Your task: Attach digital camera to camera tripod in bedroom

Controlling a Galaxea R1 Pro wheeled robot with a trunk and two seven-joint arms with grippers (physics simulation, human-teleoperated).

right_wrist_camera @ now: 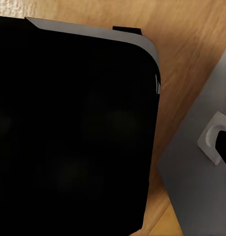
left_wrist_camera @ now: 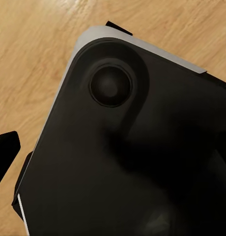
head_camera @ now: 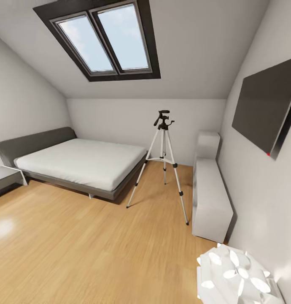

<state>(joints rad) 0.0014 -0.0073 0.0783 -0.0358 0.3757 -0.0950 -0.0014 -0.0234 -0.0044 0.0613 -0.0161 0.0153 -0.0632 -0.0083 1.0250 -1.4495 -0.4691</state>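
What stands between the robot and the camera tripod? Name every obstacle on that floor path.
Nothing visible does. The camera tripod stands upright on bare wood floor, with open floor leading to it. The bed lies left of it, the white cabinet close on its right, the white lamp near the view's lower right.

Camera tripod stands upright on the bedroom's light wood floor, three silver-white legs splayed with black joints and centre braces, black pan head with handle on top and nothing mounted, between the grey bed's foot corner and the right wall.
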